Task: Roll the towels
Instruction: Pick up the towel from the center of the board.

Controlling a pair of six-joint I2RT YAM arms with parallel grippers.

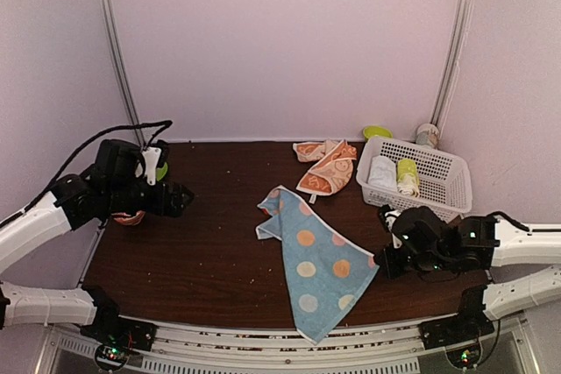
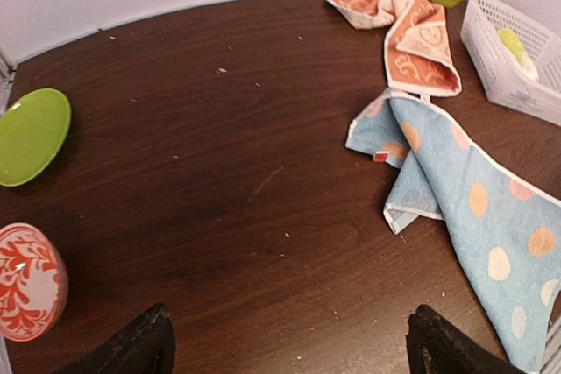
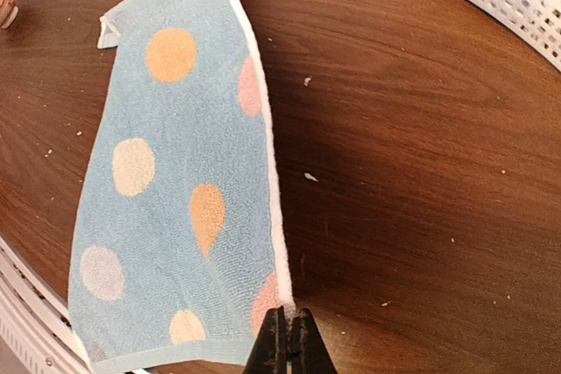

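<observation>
top: overhead, rear; wrists: low, near table (image 1: 202,243); shared: blue towel (image 1: 320,269)

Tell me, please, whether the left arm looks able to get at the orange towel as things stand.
Probably yes. The left gripper is open, and only bare table and a low corner of the blue towel lie toward the orange towel; nothing tall stands between. It is a long stretch, though.

I work on a dark brown wooden table (image 1: 202,243), its grain flecked with pale crumbs (image 3: 308,177). Plain pale lilac walls (image 1: 280,41) close in on three sides, a metal post (image 1: 118,50) in each back corner. Light is soft and even.
</observation>
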